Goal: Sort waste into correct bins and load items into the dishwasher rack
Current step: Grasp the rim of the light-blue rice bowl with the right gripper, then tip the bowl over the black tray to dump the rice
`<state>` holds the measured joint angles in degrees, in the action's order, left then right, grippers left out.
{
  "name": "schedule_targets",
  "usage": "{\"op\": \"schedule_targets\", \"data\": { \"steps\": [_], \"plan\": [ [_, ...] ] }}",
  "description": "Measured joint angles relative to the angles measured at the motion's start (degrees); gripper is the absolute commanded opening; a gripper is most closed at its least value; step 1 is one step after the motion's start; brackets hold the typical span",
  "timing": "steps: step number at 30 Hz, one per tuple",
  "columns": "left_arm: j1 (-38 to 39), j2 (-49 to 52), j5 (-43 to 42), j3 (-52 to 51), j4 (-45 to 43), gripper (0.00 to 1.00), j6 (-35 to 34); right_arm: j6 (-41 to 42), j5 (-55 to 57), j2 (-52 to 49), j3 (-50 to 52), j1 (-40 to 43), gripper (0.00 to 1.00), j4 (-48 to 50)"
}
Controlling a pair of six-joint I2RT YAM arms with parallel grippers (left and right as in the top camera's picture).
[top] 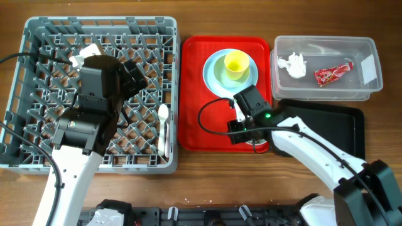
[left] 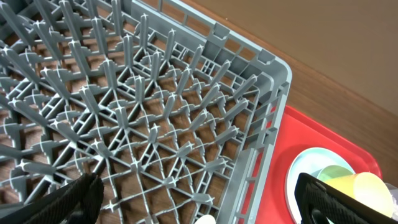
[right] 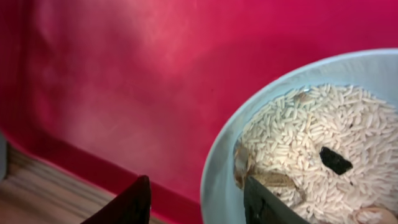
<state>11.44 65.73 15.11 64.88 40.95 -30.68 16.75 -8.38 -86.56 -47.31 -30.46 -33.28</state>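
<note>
Red tray point(top: 191, 94) left half bare; stacked dishes point(top: 217, 72) block far right, right arm point(top: 314, 147) near right.

Flat red tray point(top: 192, 94), wooden table point(top: 251, 19)

The left arm point(top: 78, 135) reached up from the near-left edge, and the left gripper point(top: 138, 76) pointed to the right with its two fingers point(left: 74, 200) spread wide. The right arm point(top: 314, 150) stretched leftward from the near-right corner, and the right gripper point(right: 198, 186) pointed downward, its fingers point(right: 134, 202) apart.
</note>
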Motion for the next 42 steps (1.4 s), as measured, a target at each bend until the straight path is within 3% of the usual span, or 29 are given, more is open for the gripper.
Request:
{"op": "schedule_targets", "data": {
  "steps": [1,3,4,9,13,22,27,30,32,38,42],
  "plan": [
    [0.0,0.0,0.0,0.0,0.0,1.0,0.0,0.1,0.1,0.0,1.4,0.0,0.37,2.3],
    [0.0,0.0,0.0,0.0,0.0,1.0,0.0,0.7,0.5,-0.1,4.9,0.0,0.11,4.8],
    [0.0,0.0,0.0,0.0,0.0,1.0,0.0,1.2,0.5,-0.1,5.2,0.0,0.05,4.8],
    [0.0,0.0,0.0,0.0,0.0,1.0,0.0,1.1,2.8,1.1,2.8,0.0,0.04,2.6],
    [0.0,0.0,0.0,0.0,0.0,1.0,0.0,1.2,2.6,3.1,-1.6,0.0,0.04,-5.0],
    [0.0,0.0,0.0,0.0,0.0,1.0,0.0,0.5,3.5,12.8,-2.4,0.1,0.04,-9.4],
    [0.0,0.0,0.0,0.0,0.0,1.0,0.0,0.5,5.4,14.9,-7.4,7.1,0.04,-20.5],
    [0.0,0.0,0.0,0.0,0.0,1.0,0.0,0.4,6.0,15.0,-11.3,16.2,0.04,-22.2],
    [0.0,0.0,0.0,0.0,0.0,1.0,0.0,-1.8,0.3,15.0,-11.3,27.0,0.04,-22.0],
    [0.0,0.0,0.0,0.0,0.0,1.0,0.0,-22.0,-41.4,14.9,-3.2,64.4,0.04,-19.6],
    [0.0,0.0,0.0,0.0,0.0,1.0,0.0,-29.6,-60.7,14.1,4.5,74.4,0.04,-12.7]
  ]
}}
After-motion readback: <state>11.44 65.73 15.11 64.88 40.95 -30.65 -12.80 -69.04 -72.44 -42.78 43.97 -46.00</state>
